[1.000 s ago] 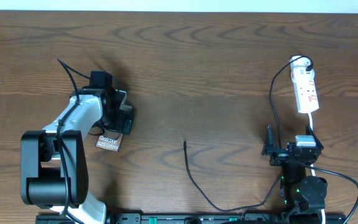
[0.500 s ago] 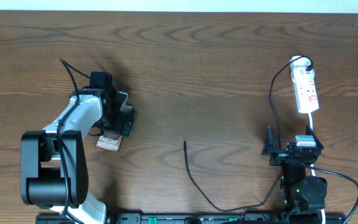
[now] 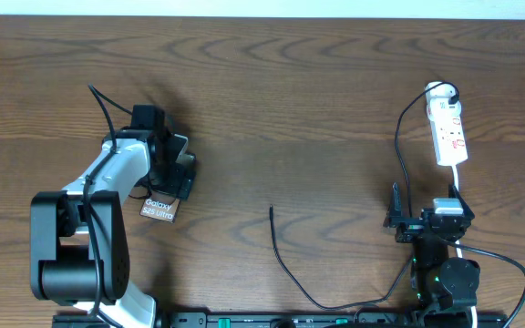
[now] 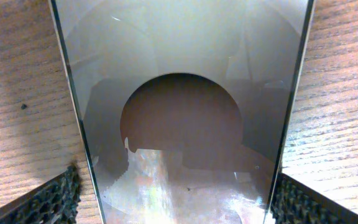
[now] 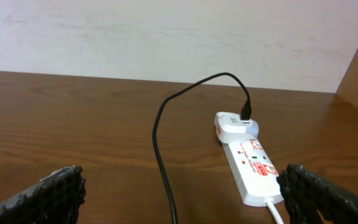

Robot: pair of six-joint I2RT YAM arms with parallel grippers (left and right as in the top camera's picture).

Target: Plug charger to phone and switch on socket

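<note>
Overhead view, left side first. Phone (image 3: 159, 208) lies on the bench (image 3: 290, 109) toward 9 o'clock, mostly hidden under my left arm (image 3: 108, 182). Only the corner with white "Galaxy S25 Ultra" lettering pokes out, at 6 o'clock of my left jaws.

Left wrist view: phone (image 4: 185, 93) fills the frame, its glossy face mirroring a dark round shape and its long edges running between my left pads (image 4: 55, 199). Left jaws straddle it wide. The pad at 4 o'clock in frame looks to be against the edge, and a sliver of wood shows beside the one at 8 o'clock. Clamped or merely around it: cannot tell.

Charger cable (image 3: 285, 264): the free tip lies on bare bench just 6 o'clock of centre, well apart from the phone. The cable loops toward 5 o'clock, then climbs past my right arm (image 3: 436, 237) to a white adapter (image 3: 440, 91).

Power strip (image 3: 449, 135) sits at 2 to 3 o'clock, long axis running 12 to 6, with the adapter seated at its 12 o'clock end.

Right wrist view: power strip (image 5: 250, 165) is ahead toward 4 o'clock, with the charger cable (image 5: 157, 134) plugged into the adapter (image 5: 235, 126) and a white cord (image 5: 273, 208) leaving the near end. Right jaws are released and spread wide, right pads (image 5: 48, 193) at the lower corners, the charger cable running between them.
</note>
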